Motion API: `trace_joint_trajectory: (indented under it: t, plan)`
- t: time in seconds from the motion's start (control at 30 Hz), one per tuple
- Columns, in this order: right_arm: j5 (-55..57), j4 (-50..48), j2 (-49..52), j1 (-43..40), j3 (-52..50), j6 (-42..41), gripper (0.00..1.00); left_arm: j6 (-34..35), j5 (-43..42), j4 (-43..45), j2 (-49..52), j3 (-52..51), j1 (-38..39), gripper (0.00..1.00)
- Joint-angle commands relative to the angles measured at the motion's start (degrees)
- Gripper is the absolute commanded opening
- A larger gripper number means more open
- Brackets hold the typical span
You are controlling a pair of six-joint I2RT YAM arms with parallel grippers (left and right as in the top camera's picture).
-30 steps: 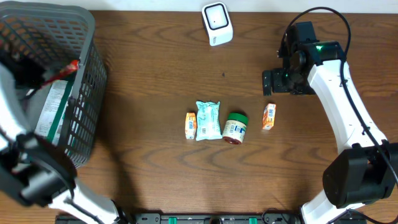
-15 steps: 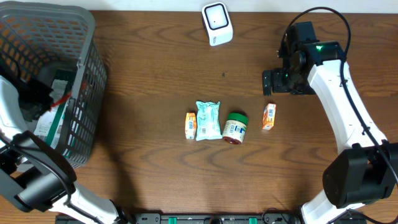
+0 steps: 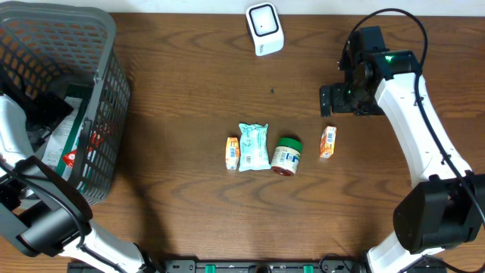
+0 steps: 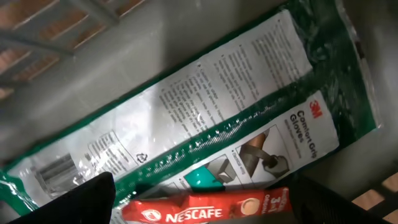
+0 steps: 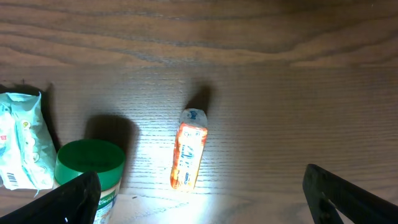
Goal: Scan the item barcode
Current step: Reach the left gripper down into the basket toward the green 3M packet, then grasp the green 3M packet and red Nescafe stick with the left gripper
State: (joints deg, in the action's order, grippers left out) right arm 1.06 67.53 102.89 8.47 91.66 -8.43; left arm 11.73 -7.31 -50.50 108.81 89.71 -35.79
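A brown wooden desk [image 3: 189, 68] is seen from overhead, with a grey mesh basket [image 3: 106, 83] set on its left end. The left arm [image 3: 14, 144] is reached down into the basket, and the right arm [image 3: 413, 114] is held over the right half of the desk. Inside the basket a green glove pack [image 4: 236, 93] is laid flat, printed side up. The left jaws are held apart above it; their 2 dark tips are seen at the bottom corners of the left wrist view. A red Nescafe sachet [image 4: 205, 213] is laid against the glove pack's lower edge, between those tips in that view and gripped by neither. The white scanner [image 3: 264, 28] is stood at the far edge of the desk, well apart from the basket. At mid-desk 4 items are lined up in a row: a pale wipes pack [image 3: 254, 146], just right of it a green-lidded jar [image 3: 287, 155] on its side, a small pack [image 3: 233, 152] touching the wipes pack's left side, and an orange sachet [image 3: 327, 142] set apart at the right end. The right jaws are spread wide and hung above the orange sachet, with nothing clamped.
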Motion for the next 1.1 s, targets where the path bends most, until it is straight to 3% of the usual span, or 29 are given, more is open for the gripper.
trace_joint_trajectory:
  t: [0.0,0.47,0.7,0.83,1.07]
  plan:
    - [0.13,0.00,-0.57,-0.22,-0.09,0.37,0.99,-7.06,0.70,0.11,0.42,0.13,0.02,0.90]
    - [0.15,0.00,-0.57,-0.22,-0.09,0.37,0.99,-17.51,1.42,3.76,10.08,-0.79,0.02,0.94]
    - [0.15,0.00,-0.57,-0.22,-0.09,0.37,0.99,-14.12,1.57,-0.17,17.20,-0.79,-0.02,0.94]
    - [0.15,0.00,-0.57,-0.22,-0.09,0.37,0.99,-11.67,-1.99,-4.76,16.83,-0.76,-0.02,0.89]
    - [0.13,0.00,-0.57,-0.22,-0.09,0.37,0.99,-10.32,-16.09,-10.34,14.86,-0.48,-0.04,0.85]
